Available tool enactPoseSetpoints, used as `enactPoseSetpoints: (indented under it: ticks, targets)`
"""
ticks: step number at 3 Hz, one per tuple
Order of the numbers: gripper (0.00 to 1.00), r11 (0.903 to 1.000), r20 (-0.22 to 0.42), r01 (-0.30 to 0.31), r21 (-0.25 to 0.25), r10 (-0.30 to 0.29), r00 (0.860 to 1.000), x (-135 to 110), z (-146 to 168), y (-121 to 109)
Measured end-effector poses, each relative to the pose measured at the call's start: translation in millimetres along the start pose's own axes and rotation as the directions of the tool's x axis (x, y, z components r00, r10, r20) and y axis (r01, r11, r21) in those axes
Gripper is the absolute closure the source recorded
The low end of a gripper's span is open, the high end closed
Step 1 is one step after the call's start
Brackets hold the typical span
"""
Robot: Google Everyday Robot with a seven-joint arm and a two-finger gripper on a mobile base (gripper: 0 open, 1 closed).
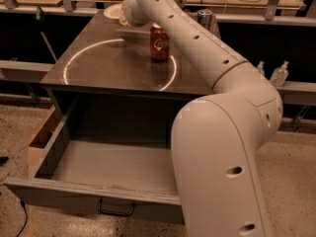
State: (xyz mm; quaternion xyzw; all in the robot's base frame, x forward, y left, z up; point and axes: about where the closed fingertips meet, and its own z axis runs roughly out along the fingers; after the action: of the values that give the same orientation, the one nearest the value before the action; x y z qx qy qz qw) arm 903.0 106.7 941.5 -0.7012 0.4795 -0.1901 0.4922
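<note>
Gripper (129, 15) hovering at far edge of tabletop (98, 68), behind-left of red cola can (159, 42), holding white bowl. Red cola can standing upright, apart from gripper, arm passing just behind it. 1 silver can (204, 18) sitting behind-right of red cola can. Drawer (113, 167) hanging open in front of and below red cola can.

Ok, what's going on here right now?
The robot arm stretches across the dark countertop, its hand at the far left edge holding a white bowl. A red cola can stands upright near the middle, apart from the hand, and a silver can stands at the back. Below, the drawer is pulled open.
</note>
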Motion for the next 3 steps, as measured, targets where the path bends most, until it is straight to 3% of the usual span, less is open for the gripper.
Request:
enactPoseSetpoints:
  ticks: [1,2,3]
  targets:
    - [1.0,0.996,0.058,-0.028,-0.085,0.033,0.998,-24,-39,-1]
    - [1.0,0.9933,0.22,-0.011,-0.115,0.037,0.975,-67,-105,0]
    - [1.0,0.9931,0.367,0.024,-0.115,0.021,0.93,-92,-153,13]
